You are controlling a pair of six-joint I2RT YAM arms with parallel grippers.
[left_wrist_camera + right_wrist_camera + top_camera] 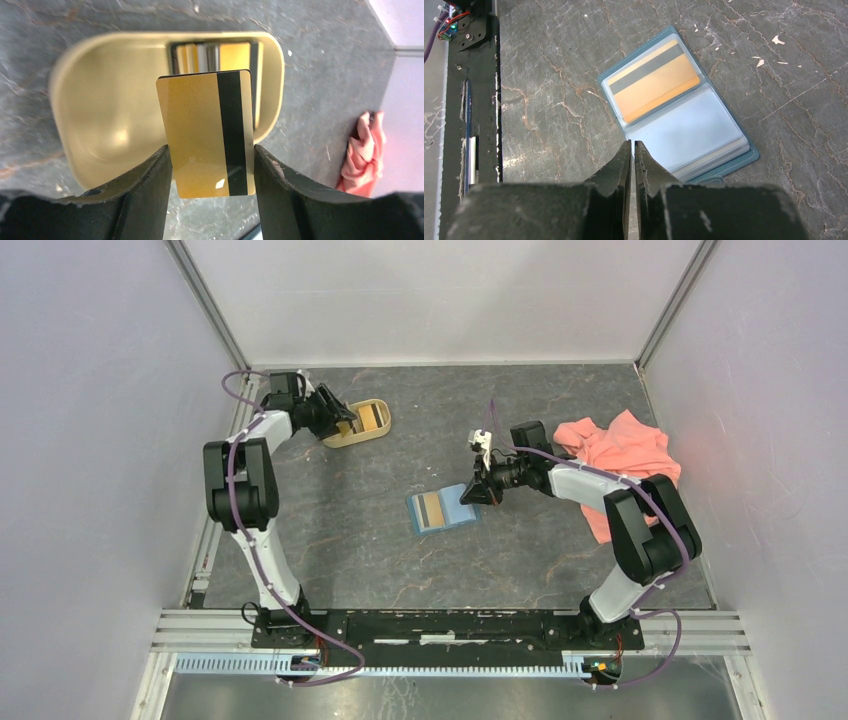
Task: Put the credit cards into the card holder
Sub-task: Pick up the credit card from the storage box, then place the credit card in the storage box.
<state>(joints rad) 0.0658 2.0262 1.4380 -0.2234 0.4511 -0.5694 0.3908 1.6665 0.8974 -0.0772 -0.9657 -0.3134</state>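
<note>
Over the tan oval plastic tray (100, 100) at the far left of the dark stone-patterned table (549, 75), the left gripper (212, 150) stands part-way open, its black fingers clamped on the long edges of a yellow-gold plastic card (200, 135) with a black magnetic stripe. More cards (215, 55) lie stacked at the tray's far end. Near mid-table the teal-blue folding card holder (694, 130) lies open and flat, a gold striped card (654, 82) in one clear pocket. The right gripper (632, 145), pressed shut and empty, points at the holder's edge; contact cannot be told.
</note>
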